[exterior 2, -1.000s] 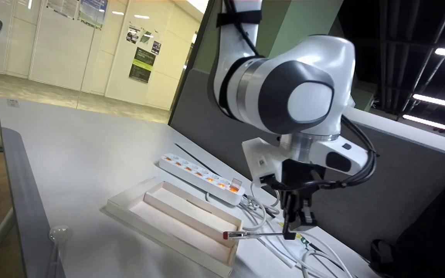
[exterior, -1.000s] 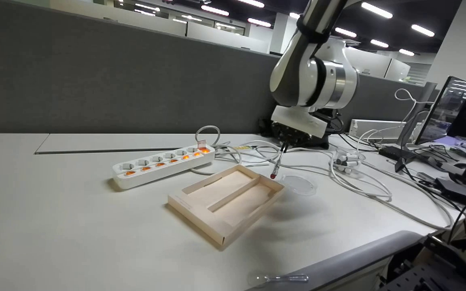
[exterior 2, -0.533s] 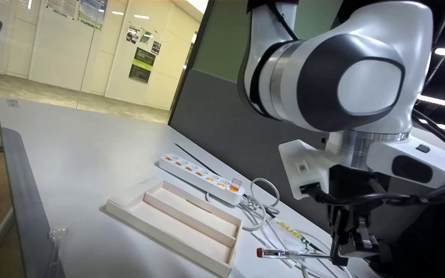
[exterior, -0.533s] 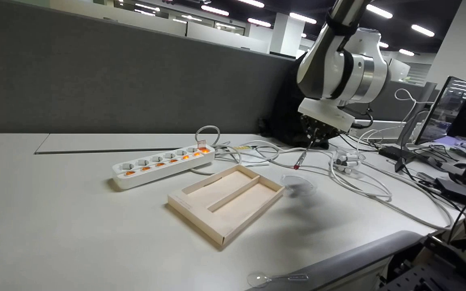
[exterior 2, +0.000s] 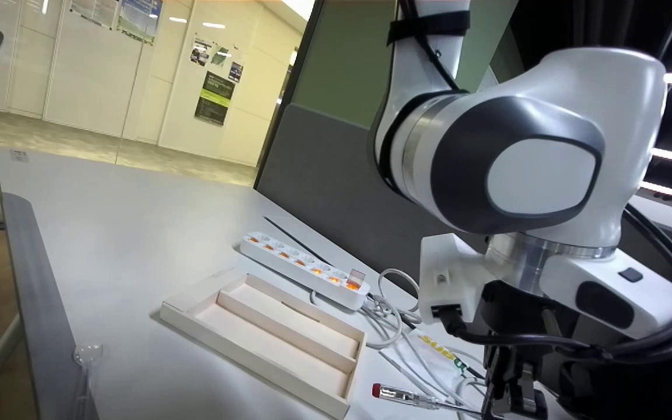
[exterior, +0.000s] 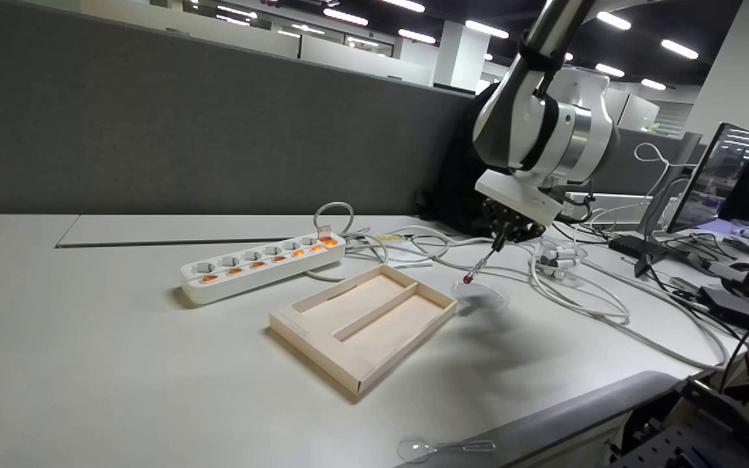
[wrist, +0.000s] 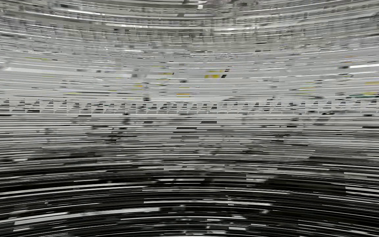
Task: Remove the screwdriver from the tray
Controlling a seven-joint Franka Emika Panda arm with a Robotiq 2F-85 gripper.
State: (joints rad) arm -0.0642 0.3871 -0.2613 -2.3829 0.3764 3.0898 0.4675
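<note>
The screwdriver, with a red-tipped handle and thin shaft, shows in both exterior views point(exterior: 478, 267) point(exterior 2: 407, 398). My gripper point(exterior: 497, 244) is shut on the end of its shaft and holds it tilted, handle pointing down and away from the jaws. It hangs in the air beside the tray point(exterior: 313, 333), near the tray's far right corner and outside its rim. The pale beige tray, split by a divider, holds nothing; it also shows in an exterior view point(exterior 2: 187, 312). There my gripper point(exterior 2: 485, 412) is partly cut off by the bottom edge. The wrist view is garbled and shows nothing clear.
A white power strip point(exterior: 264, 270) with orange switches lies behind the tray. White cables point(exterior: 563, 296) run across the table's right and back. A clear round lid point(exterior: 482, 298) lies under the screwdriver. A clear spoon-like item point(exterior: 446, 448) lies at the front edge. A grey partition point(exterior: 218, 130) stands behind.
My gripper has carried the screwdriver sideways away from the tray's end, then lowered it over the last half second, tilting slightly. The tray has not moved.
</note>
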